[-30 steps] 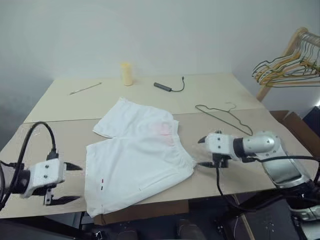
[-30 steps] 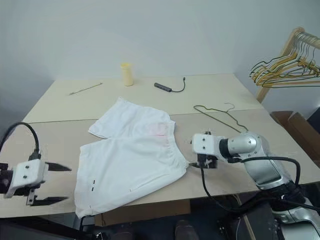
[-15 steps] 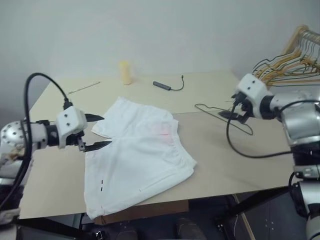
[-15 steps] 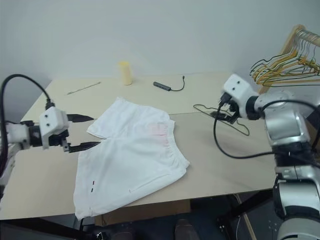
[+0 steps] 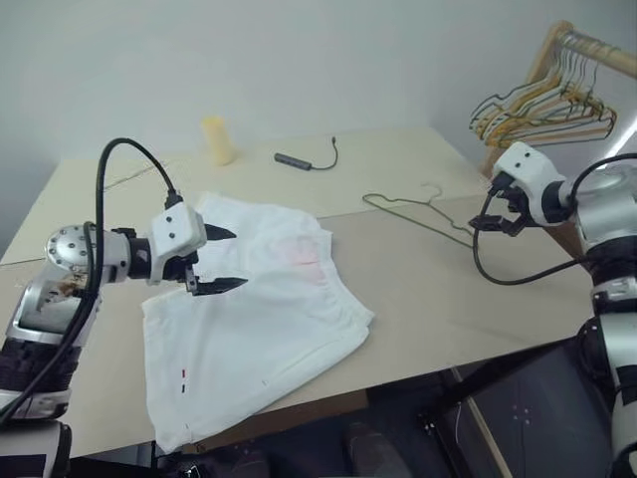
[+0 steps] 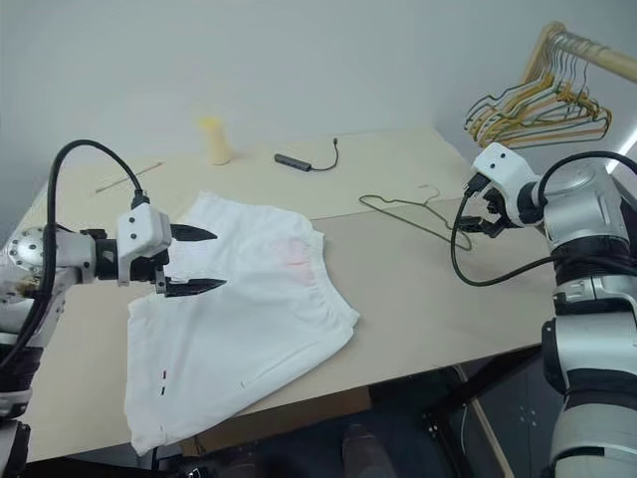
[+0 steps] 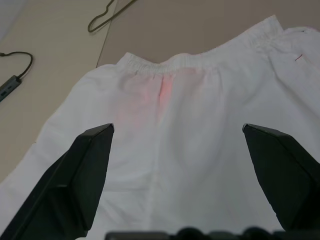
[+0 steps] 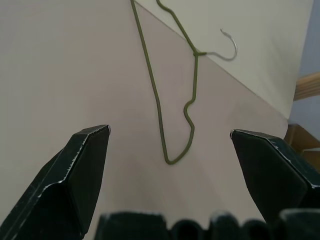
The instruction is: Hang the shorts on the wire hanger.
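Pale table (image 5: 418, 299), left gripper (image 5: 227, 261) wide open and empty over the shorts (image 5: 259, 329), right gripper (image 6: 476, 212) spread wide, empty, wire hanger (image 8: 175, 95) just ahead, cable (image 6: 309, 161) and cup (image 6: 215, 139) beyond, wrist view shows pink patch (image 7: 165, 90).

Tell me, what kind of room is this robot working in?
Probably a test room set up for laundry practice, not a home. White shorts and a wire hanger lie on a plain wooden table, a clothes rack with more hangers stands beside it, and the walls are bare.

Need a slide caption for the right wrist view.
Open right tool poised above the wire hanger lying flat on the table.
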You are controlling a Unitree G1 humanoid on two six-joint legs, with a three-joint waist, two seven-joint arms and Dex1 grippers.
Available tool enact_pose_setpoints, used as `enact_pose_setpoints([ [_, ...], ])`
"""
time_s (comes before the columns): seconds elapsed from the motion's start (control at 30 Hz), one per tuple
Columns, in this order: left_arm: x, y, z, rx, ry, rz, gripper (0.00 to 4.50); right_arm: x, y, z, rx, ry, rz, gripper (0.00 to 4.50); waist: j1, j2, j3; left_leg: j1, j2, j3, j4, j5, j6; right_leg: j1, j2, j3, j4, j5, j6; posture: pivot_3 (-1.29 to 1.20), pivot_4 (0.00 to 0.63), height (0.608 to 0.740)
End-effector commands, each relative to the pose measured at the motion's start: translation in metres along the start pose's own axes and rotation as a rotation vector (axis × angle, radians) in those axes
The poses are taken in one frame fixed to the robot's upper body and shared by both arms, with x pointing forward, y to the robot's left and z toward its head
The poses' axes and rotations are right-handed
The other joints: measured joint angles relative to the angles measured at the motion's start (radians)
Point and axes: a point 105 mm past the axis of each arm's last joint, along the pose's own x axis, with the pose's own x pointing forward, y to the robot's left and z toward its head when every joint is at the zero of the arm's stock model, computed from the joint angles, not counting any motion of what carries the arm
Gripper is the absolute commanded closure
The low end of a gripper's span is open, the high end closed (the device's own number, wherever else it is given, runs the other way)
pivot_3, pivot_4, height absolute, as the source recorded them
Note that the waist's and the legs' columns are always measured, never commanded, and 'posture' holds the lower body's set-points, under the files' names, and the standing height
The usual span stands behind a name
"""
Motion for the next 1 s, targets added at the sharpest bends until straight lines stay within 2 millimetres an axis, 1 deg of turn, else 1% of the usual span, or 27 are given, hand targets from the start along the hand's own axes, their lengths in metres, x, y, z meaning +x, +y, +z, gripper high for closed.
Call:
enact_pose_setpoints([
  [0.03, -0.001, -0.001, 0.01, -0.002, -0.016, 0.014, 0.01, -0.006, -0.008, 0.019, -0.053, -0.037, -0.021, 0.04, -0.001, 0.001, 0.018, 0.0, 0.0, 0.0, 0.0, 0.0, 0.0, 0.0, 0.0, 0.001, 0.001, 0.0, 0.0, -0.1, 0.139, 0.74],
  [0.17, -0.005, -0.006, 0.009, -0.011, 0.0, 0.014, 0.01, -0.006, -0.008, 0.023, -0.077, -0.045, -0.012, 0.04, 0.002, 0.003, 0.043, -0.002, 0.0, 0.0, -0.001, 0.0, 0.0, -0.003, 0.0, 0.002, 0.001, 0.0, 0.0, -0.1, 0.168, 0.74],
  [0.27, -0.006, -0.004, 0.007, -0.019, 0.026, 0.044, 0.01, -0.003, -0.01, 0.022, -0.065, -0.035, -0.027, 0.04, 0.006, 0.003, 0.066, -0.003, -0.001, 0.0, -0.001, 0.0, 0.001, -0.004, -0.002, 0.002, 0.001, 0.0, 0.0, -0.09, 0.189, 0.74],
  [0.4, -0.007, -0.001, 0.011, -0.041, 0.025, 0.091, 0.01, -0.001, -0.016, 0.023, 0.005, -0.039, -0.049, 0.04, 0.01, 0.001, 0.095, -0.003, -0.002, -0.001, 0.0, 0.0, 0.001, -0.004, -0.003, 0.002, 0.001, 0.001, 0.001, -0.09, 0.209, 0.74],
  [0.5, -0.006, -0.002, 0.015, -0.061, 0.011, 0.115, 0.01, 0.002, -0.019, 0.025, 0.055, -0.05, -0.073, 0.04, 0.012, 0.0, 0.111, -0.004, -0.002, -0.001, 0.0, 0.0, 0.001, -0.005, -0.003, 0.001, 0.001, 0.001, 0.001, -0.09, 0.226, 0.74],
  [0.73, -0.002, -0.02, 0.018, -0.098, -0.012, 0.12, 0.01, 0.014, -0.021, 0.026, 0.125, -0.071, -0.158, 0.04, 0.011, 0.0, 0.136, -0.007, -0.001, -0.007, -0.001, -0.001, 0.001, -0.007, -0.003, 0.001, 0.001, 0.002, 0.001, -0.1, 0.253, 0.74],
  [0.87, -0.003, -0.024, 0.016, -0.111, -0.008, 0.133, 0.01, 0.015, -0.025, 0.027, 0.225, -0.106, -0.194, 0.04, 0.016, 0.0, 0.139, -0.014, -0.001, -0.01, -0.001, -0.001, 0.001, -0.01, -0.004, -0.002, 0.001, 0.002, 0.002, -0.09, 0.262, 0.74],
  [0.93, -0.003, -0.027, 0.016, -0.11, -0.006, 0.14, 0.01, 0.016, -0.027, 0.026, 0.256, -0.111, -0.227, 0.04, 0.019, 0.0, 0.139, -0.019, -0.001, -0.01, 0.0, -0.001, 0.001, -0.016, -0.005, -0.002, 0.002, 0.003, 0.002, -0.09, 0.264, 0.74],
  [1.0, -0.004, -0.028, 0.016, -0.117, -0.007, 0.149, 0.01, 0.017, -0.028, 0.027, 0.306, -0.128, -0.246, 0.04, 0.022, -0.001, 0.14, -0.022, -0.001, -0.01, -0.001, -0.001, 0.001, -0.018, -0.005, -0.003, 0.002, 0.003, 0.002, -0.09, 0.267, 0.74],
])
